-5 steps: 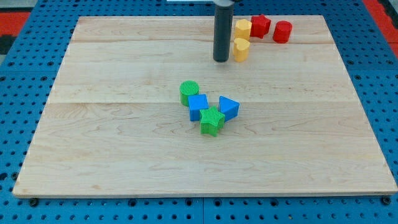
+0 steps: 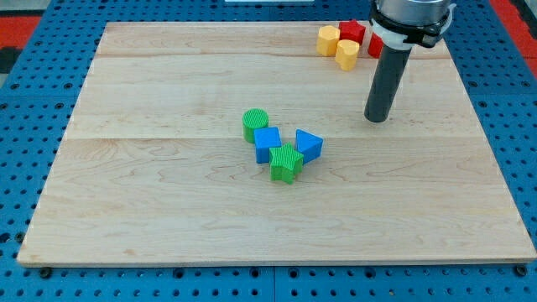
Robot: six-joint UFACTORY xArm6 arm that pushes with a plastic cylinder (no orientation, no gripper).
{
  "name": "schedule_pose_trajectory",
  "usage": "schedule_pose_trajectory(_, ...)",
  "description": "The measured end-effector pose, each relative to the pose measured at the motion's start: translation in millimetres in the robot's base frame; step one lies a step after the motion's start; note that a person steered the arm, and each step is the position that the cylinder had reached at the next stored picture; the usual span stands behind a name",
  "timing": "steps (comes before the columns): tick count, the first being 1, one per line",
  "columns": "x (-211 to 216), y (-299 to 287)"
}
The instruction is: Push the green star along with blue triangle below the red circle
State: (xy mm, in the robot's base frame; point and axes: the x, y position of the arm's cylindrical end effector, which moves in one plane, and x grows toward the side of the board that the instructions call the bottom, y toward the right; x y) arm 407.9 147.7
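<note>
The green star [image 2: 286,162] sits near the middle of the bench [image 2: 168,210], touching the blue triangle [image 2: 309,144] on its upper right and a blue cube [image 2: 268,143] on its upper left, with a green cylinder [image 2: 255,123] just above that cube. The red circle [image 2: 375,46] lies in the cluster at the view's top right and is largely hidden behind the rod, so only a sliver of red shows beside a red star-like block [image 2: 353,32]; two yellow blocks, one hexagonal [image 2: 327,39] and one heart-shaped [image 2: 347,53], lie just left of them. There is no hand on this arm, so nothing is apart, together or clamped; my tip [image 2: 377,119] rests on bare wood below the red circle, well apart from the star and triangle and to their upper right. I judge the pushing has not begun and this is the approach step. The next move calls for bringing my tip round to the lower left of the green star, then driving up and to the right so star and triangle travel together toward the spot under the red circle, without dragging the blue cube along.
</note>
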Motion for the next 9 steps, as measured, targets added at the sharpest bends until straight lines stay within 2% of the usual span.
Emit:
schedule_pose_trajectory(1,33.8,1.1)
schedule_pose_trajectory(3,139.7,-46.8)
schedule_pose_trajectory(4,134.6,-109.0)
schedule_pose_trajectory(6,46.8,-104.5)
schedule_pose_trajectory(8,50.7,-104.3)
schedule_pose_trajectory(9,107.0,-105.9)
